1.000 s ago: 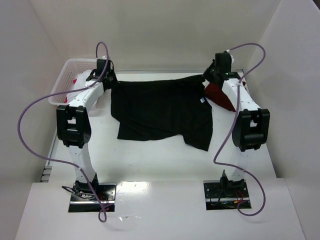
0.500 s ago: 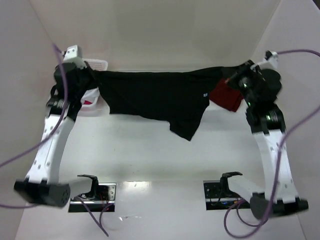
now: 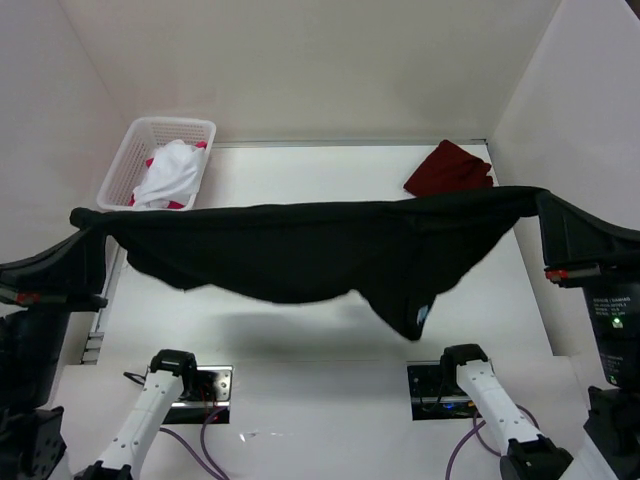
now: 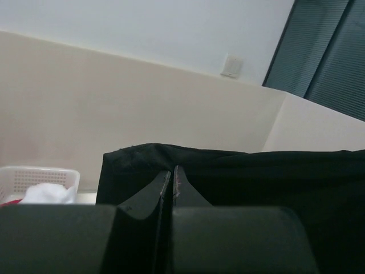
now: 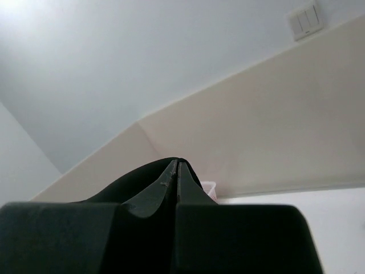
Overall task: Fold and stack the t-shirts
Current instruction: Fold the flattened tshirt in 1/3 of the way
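Observation:
A black t-shirt (image 3: 310, 250) hangs stretched wide in the air between both arms, high above the table, sagging in the middle with its small white label low at the right. My left gripper (image 3: 88, 222) is shut on its left end; in the left wrist view the black cloth (image 4: 239, 177) drapes past the closed fingertips (image 4: 171, 171). My right gripper (image 3: 538, 198) is shut on the right end, with the black cloth (image 5: 137, 180) wrapped over its tips (image 5: 178, 161). A dark maroon t-shirt (image 3: 448, 168) lies folded at the table's far right.
A white lattice basket (image 3: 140, 140) at the far left corner holds white cloth (image 3: 172, 172) and a bit of pink-red cloth. Cream walls close in the table on three sides. Both arm bases (image 3: 185, 380) sit at the near edge.
Both arms have swung up and toward the camera, lifting the black t-shirt off the table and pulling it out taut between them. The basket's contents and maroon shirt now show fully.

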Motion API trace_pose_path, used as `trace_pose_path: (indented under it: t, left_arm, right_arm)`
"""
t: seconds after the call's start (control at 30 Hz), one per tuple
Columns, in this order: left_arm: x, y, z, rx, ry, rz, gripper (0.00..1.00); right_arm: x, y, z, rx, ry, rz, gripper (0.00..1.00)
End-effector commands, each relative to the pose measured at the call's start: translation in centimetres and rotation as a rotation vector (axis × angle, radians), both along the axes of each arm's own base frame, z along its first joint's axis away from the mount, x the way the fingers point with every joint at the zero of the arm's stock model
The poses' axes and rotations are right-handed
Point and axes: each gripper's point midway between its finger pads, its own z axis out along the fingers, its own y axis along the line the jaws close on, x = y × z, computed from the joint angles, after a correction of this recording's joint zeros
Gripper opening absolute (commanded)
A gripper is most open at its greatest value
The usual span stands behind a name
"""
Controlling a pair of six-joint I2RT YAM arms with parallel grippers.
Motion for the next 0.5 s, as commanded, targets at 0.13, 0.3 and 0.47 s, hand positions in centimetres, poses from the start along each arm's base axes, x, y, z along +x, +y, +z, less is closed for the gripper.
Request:
trace_pose_path:
  t: [0.13, 0.3, 0.47]
  left_arm:
    - [7.3, -1.4, -4.4, -0.04, 0.206, -0.051, 0.0]
    - [14.3, -2.5, -11.2, -0.047, 0.398, -0.071, 0.0]
    - [18.4, -3.0, -18.4, -0.037, 0.573, -0.073, 0.0]
  right_arm:
    - [7.5, -1.3, -5.5, -0.028, 0.253, -0.116, 0.0]
    - [15.3, -0.9, -15.5, -0.072, 0.494, -0.133, 0.0]
    - [19.9, -0.5, -24.4, -0.066, 0.653, -0.137, 0.0]
